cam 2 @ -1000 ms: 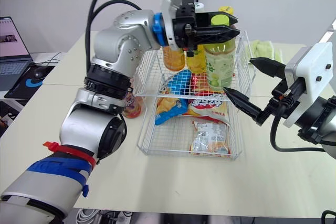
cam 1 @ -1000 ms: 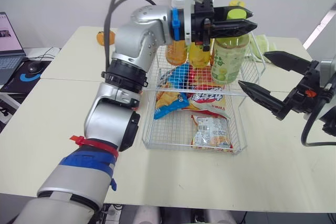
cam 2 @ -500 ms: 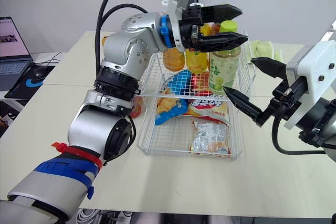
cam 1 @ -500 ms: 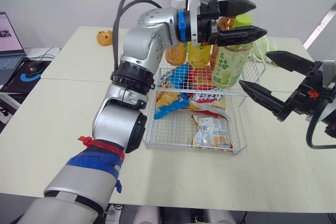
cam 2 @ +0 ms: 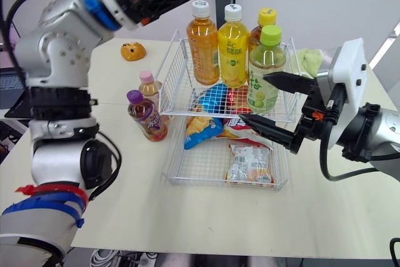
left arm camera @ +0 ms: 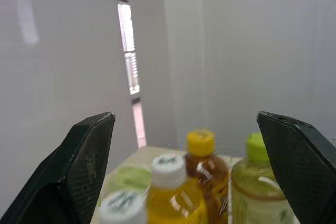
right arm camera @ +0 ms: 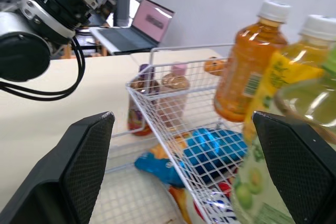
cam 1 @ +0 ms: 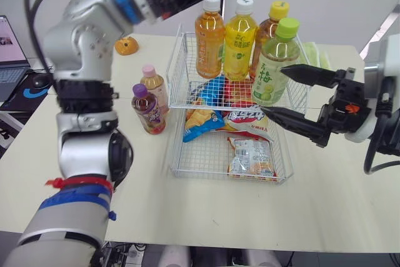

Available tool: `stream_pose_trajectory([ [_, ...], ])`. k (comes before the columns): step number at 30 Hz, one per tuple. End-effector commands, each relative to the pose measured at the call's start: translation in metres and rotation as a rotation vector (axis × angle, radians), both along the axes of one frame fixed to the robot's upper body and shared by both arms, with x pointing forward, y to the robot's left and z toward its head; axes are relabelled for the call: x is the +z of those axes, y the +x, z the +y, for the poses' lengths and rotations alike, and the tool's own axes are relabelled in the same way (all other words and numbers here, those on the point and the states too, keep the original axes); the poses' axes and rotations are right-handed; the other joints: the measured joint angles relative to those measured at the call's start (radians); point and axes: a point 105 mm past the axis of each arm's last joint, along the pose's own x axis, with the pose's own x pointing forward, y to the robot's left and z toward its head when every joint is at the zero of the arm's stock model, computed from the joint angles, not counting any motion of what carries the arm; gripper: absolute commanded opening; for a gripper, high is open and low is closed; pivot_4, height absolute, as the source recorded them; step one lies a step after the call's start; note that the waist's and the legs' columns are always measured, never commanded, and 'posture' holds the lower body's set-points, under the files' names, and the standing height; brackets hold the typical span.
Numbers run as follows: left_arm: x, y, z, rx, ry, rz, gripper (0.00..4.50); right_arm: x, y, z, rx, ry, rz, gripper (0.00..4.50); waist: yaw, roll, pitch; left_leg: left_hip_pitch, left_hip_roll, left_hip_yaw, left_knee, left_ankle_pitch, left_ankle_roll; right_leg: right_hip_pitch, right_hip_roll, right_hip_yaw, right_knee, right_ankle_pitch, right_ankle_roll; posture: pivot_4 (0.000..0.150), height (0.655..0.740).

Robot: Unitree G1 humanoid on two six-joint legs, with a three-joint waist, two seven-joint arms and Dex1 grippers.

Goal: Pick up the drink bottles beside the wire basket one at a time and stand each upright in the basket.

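Bench (cam 1: 325, 186): pale top – the wire basket (cam 1: 219, 175) stands near its middle.
Basket, near end: a silver snack packet (cam 1: 250, 157) lies flat on the wire floor.
Basket, middle: a red-and-white packet (cam 1: 247, 117) and a blue-and-orange crisp packet (cam 1: 201, 122) lie side by side, with a blue packet (cam 1: 215, 89) just beyond them.
Right tool (cam 1: 273, 89): reaches in from the basket's right side, fingers spread apart and clamped on nothing. The tips sit level with the green-capped bottle (cam 1: 274, 60); whether either finger touches it cannot be told.
Bottles beside the basket: two small ones stand upright on the bench just off its left wall. The purple-capped bottle (cam 1: 149, 112) is nearer and the pink-capped bottle (cam 1: 153, 87) is just behind it, close to the wire.
Bottles in the basket: four stand upright along the far end. From the basket's left, these are the orange bottle (cam 1: 209, 48) with a white cap, the yellow bottle (cam 1: 237, 51) with a white cap and the amber bottle (cam 1: 270, 29) with a yellow cap. The green-capped one stands in front of the amber one, at the right far corner.
Left tool (left arm camera: 185, 124): raised high above the basket's far left corner – fingers wide apart, empty, looking over the bottle caps.
Beyond the basket: a small orange object (cam 1: 127, 45) lies off its far left, and a green cloth (cam 1: 312, 54) behind its right corner.
Far left of the basket: a laptop (cam 1: 9, 45) on a lower desk.
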Motion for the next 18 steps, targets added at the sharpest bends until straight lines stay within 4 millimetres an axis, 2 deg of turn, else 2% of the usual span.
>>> stream_pose_trajectory([
  [1, 0.010, -0.018, 0.041, 0.186, -0.032, -0.074, 4.49, 0.006, 0.005, 0.009, 0.073, 0.008, -0.039, 4.50, 0.000, 0.000, 0.000, 0.000, 0.000, 0.000, 0.000, 0.000, 0.000, 0.000, 0.000, 0.000, 0.000, 0.000, 0.000, 0.150, 0.7400],
  [4, -0.003, -0.026, 0.075, 0.342, -0.050, -0.063, 4.49, 0.004, 0.015, 0.015, 0.109, 0.012, -0.048, 4.50, 0.000, 0.000, 0.000, 0.000, 0.000, 0.000, 0.000, 0.000, 0.000, 0.000, 0.000, 0.000, 0.000, 0.000, 0.000, 0.150, 0.7400],
  [7, -0.028, -0.039, 0.110, 0.497, -0.046, -0.024, 4.49, 0.005, 0.022, 0.022, 0.155, 0.025, -0.061, 4.50, -0.002, 0.000, 0.000, 0.000, 0.000, 0.000, 0.000, 0.000, 0.000, 0.000, -0.001, 0.000, 0.000, 0.000, 0.000, 0.150, 0.7400],
  [11, -0.089, -0.070, 0.152, 0.640, -0.021, 0.127, 4.49, 0.006, 0.030, 0.031, 0.210, 0.034, -0.074, 4.50, -0.001, 0.000, 0.000, 0.001, 0.001, 0.000, 0.000, 0.000, 0.000, 0.000, -0.001, 0.000, 0.000, 0.000, 0.000, 0.150, 0.7400],
  [14, -0.146, -0.100, 0.180, 0.773, 0.014, 0.273, 4.49, 0.006, 0.036, 0.035, 0.243, 0.030, -0.083, 4.50, -0.003, 0.000, -0.001, 0.001, 0.000, 0.000, -0.001, 0.000, 0.000, 0.000, -0.002, 0.000, 0.000, 0.000, 0.000, 0.150, 0.7400],
  [16, -0.176, -0.124, 0.188, 0.826, 0.014, 0.345, 4.49, 0.006, 0.039, 0.038, 0.261, 0.029, -0.090, 4.50, -0.003, 0.000, -0.001, 0.001, 0.001, 0.000, -0.001, 0.000, 0.000, 0.001, -0.002, -0.001, -0.001, 0.000, 0.000, 0.150, 0.7400],
  [18, -0.193, -0.141, 0.187, 0.849, 0.009, 0.383, 4.49, 0.006, 0.042, 0.041, 0.275, 0.035, -0.095, 4.50, 0.005, -0.003, -0.002, 0.001, 0.001, 0.000, 0.000, 0.000, 0.000, 0.001, -0.002, -0.002, -0.001, 0.000, 0.000, 0.150, 0.7400],
])
